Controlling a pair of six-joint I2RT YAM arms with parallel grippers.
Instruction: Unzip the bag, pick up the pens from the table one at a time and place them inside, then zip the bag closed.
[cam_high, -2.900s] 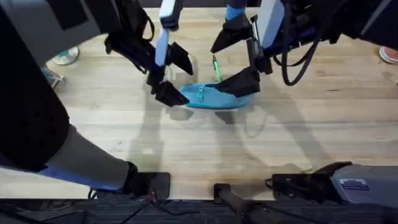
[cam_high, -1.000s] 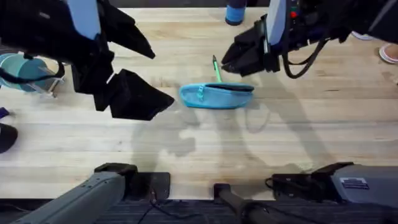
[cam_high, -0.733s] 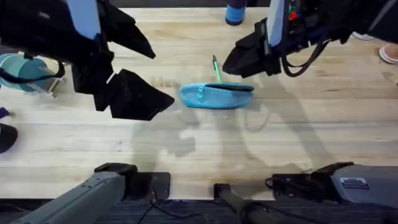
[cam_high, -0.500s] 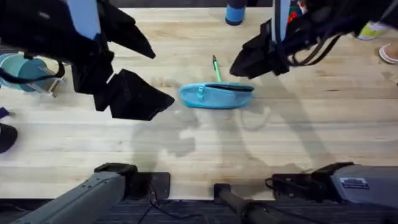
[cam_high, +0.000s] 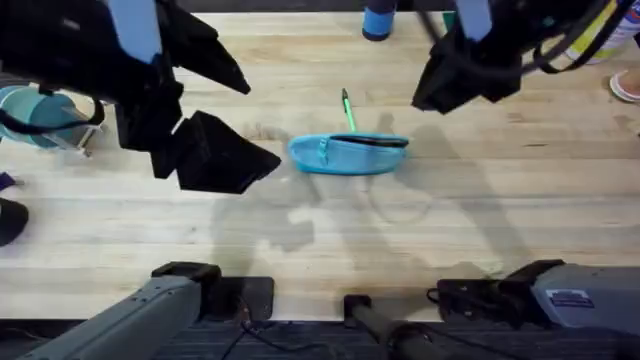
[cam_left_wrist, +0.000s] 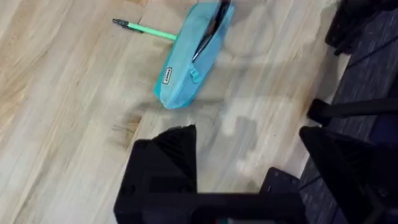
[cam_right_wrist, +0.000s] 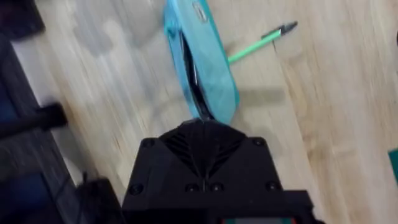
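Observation:
The light blue bag (cam_high: 345, 155) lies mid-table, its zipper open along the right part, showing a dark slit (cam_right_wrist: 189, 68). A green pen (cam_high: 347, 108) with a dark tip rests on the wood just behind the bag and touches its far edge; it is also in the left wrist view (cam_left_wrist: 146, 30). My left gripper (cam_high: 262, 125) hangs raised to the left of the bag (cam_left_wrist: 193, 56), open and empty, its fingers (cam_left_wrist: 165, 168) wide apart. My right gripper (cam_high: 430, 95) is lifted behind and to the right of the bag, shut with nothing in it (cam_right_wrist: 202, 127).
A blue cylinder (cam_high: 378, 20) stands at the table's far edge. A teal round object (cam_high: 30, 110) sits at the far left. A pinkish item (cam_high: 626, 88) lies at the right edge. Bare wood stretches in front of the bag.
Both grippers were at the bag at first. Over the last second the right gripper has pulled up and to the right, away from bag and pen. The left arm rose and moved left, away from the bag.

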